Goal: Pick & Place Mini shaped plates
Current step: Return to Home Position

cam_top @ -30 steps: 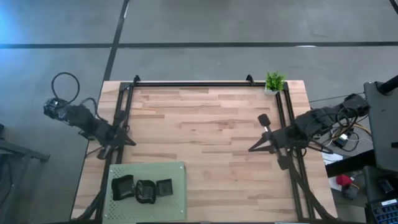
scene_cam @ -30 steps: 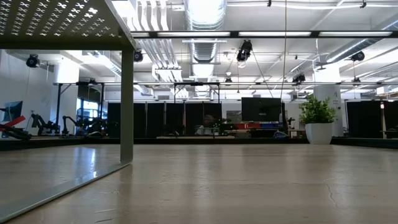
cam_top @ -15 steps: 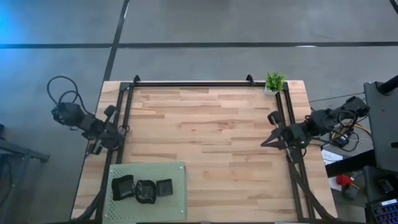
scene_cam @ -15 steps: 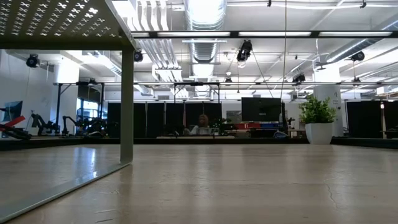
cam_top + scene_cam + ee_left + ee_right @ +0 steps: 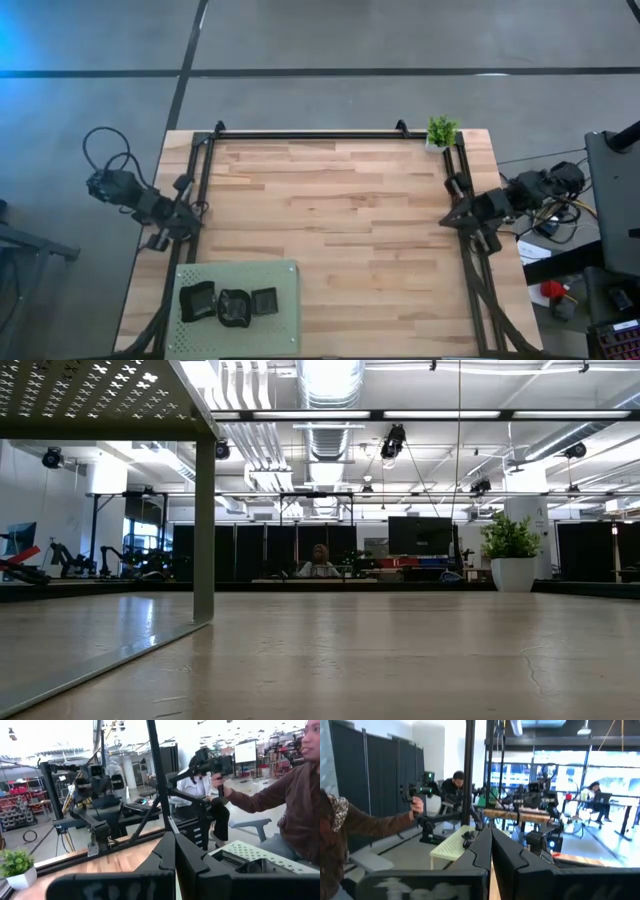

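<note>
Dark arms [image 5: 150, 203], looped black cables [image 5: 106, 130]

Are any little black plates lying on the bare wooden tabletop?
No, every black plate in view sits on the light green perforated shelf.

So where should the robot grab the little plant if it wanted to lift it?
Probably by the white pot, not the leaves. The plant stands upright at the table's far right corner, leaves mostly covering the pot from above, so a tool should come in low from the open middle of the table.
</note>
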